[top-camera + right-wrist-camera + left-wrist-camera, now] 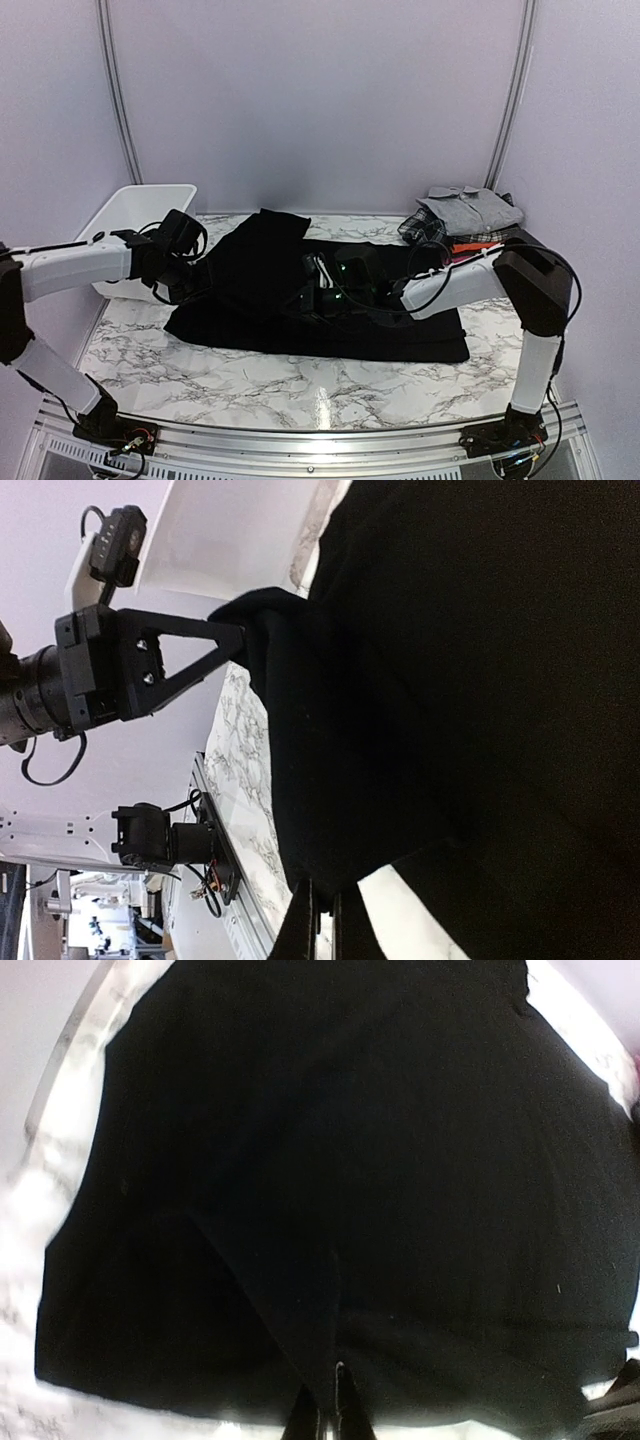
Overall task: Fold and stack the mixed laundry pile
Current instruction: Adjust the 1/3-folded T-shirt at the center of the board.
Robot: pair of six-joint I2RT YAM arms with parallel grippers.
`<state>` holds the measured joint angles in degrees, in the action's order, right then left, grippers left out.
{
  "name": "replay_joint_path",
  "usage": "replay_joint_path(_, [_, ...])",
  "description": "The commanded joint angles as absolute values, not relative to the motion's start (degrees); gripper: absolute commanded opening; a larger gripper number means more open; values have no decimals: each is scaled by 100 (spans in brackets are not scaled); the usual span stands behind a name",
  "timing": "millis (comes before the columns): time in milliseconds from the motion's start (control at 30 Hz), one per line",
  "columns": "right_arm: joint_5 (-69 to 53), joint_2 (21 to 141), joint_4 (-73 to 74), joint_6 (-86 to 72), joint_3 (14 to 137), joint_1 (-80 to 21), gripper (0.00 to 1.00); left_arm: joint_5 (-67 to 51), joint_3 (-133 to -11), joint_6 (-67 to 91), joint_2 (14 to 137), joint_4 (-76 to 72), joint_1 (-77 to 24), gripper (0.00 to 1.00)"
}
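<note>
Left gripper (335,1385) on crosswise-lying black cloth (350,1160)

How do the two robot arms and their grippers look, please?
The left arm and right arm have white links, black joints and looping black cables. The left gripper has black triangular fingers with small screws; the right gripper has slim black fingers.
</note>
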<state>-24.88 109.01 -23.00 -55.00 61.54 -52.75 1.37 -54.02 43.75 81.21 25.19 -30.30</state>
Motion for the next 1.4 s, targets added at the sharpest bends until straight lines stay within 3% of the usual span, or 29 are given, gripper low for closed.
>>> replay_joint_path(0, [-2942,11462,-2672,-5831,6470,-4895,0,406,-6143,3922,9067,2607,-2809,0])
replay_joint_path(133, [-2924,11764,-2660,-5859,6788,-4603,0,481,-6657,3825,9733,2420,-2604,0])
replay_joint_path(200, [-2909,11890,-2564,-5802,6986,-4454,9,525,-6888,3745,9932,2363,-2555,4])
replay_joint_path(267, [-2908,11946,-2463,-5760,7156,-4328,26,654,-7087,3698,10024,2351,-2522,18])
replay_joint_path(400, [-2788,11663,-2016,-5404,7210,-4094,46,885,-7207,3684,9848,2307,-2457,52])
replay_joint_path(600, [-2488,10645,-507,-4219,6956,-3854,61,709,-6739,3170,9140,2259,-2501,67])
replay_joint_path(700, [-2491,10169,264,-3851,6708,-3862,61,494,-6333,3126,8897,2258,-2558,69])
replay_joint_path(967, [-2687,9149,369,-3963,5337,-3862,57,36,-5818,3416,9253,1797,-2873,67])
replay_joint_path(1200, [-2766,9634,290,-3875,5740,-3867,56,-180,-5953,3576,9981,1430,-2874,65])
replay_joint_path(1367, [-2798,9921,474,-3722,6054,-3847,56,-356,-6101,3643,10436,1308,-2875,58])
